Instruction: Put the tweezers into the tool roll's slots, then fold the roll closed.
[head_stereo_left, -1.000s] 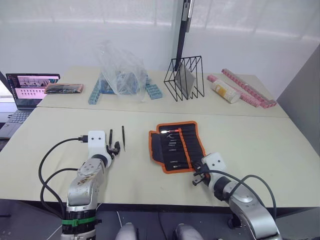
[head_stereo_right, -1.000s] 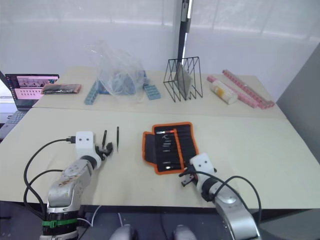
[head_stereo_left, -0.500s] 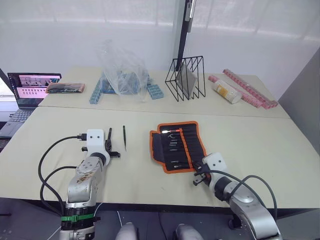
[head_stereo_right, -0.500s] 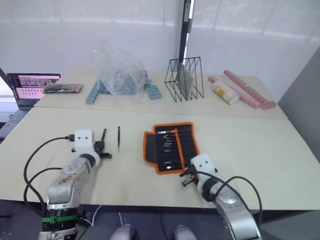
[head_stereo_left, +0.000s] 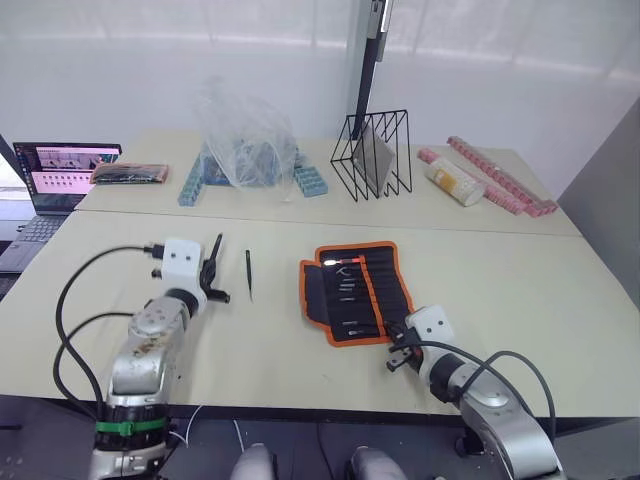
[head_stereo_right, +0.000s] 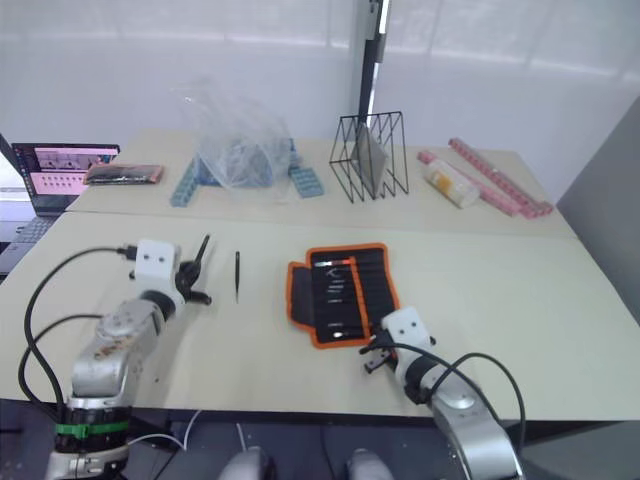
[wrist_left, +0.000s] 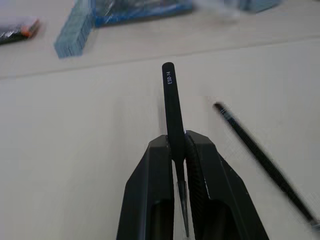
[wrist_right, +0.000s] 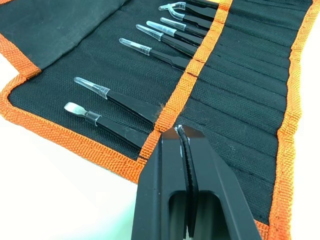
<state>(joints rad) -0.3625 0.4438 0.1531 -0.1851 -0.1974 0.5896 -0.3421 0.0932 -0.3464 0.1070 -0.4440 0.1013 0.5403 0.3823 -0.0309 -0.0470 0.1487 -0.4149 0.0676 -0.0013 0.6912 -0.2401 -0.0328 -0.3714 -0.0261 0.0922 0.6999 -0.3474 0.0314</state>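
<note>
Two arms reached over the table (head_stereo_left: 500, 290): the left gripper (wrist_left: 175, 150), raised off it, pinched one tweezer (wrist_left: 170, 100) upright, another tweezer (head_stereo_left: 248, 273) lay beside it, and the right gripper (wrist_right: 181, 132), fingers pressed together, rested at the open tool roll's (head_stereo_left: 355, 290) near edge.

Table (head_stereo_left: 500, 290) w/ tool roll (head_stereo_left: 355, 292) (open), tweezers (head_stereo_left: 248, 273)

We have raised our left gripper (head_stereo_left: 212, 272) off the table and drawn it up and a little toward our left, so the arm now sits higher than it did a second ago. It has since closed on one black tweezer (wrist_left: 170, 105), which now stands tilted above the tabletop instead of lying low beside the second tweezer (head_stereo_left: 248, 273).
</note>
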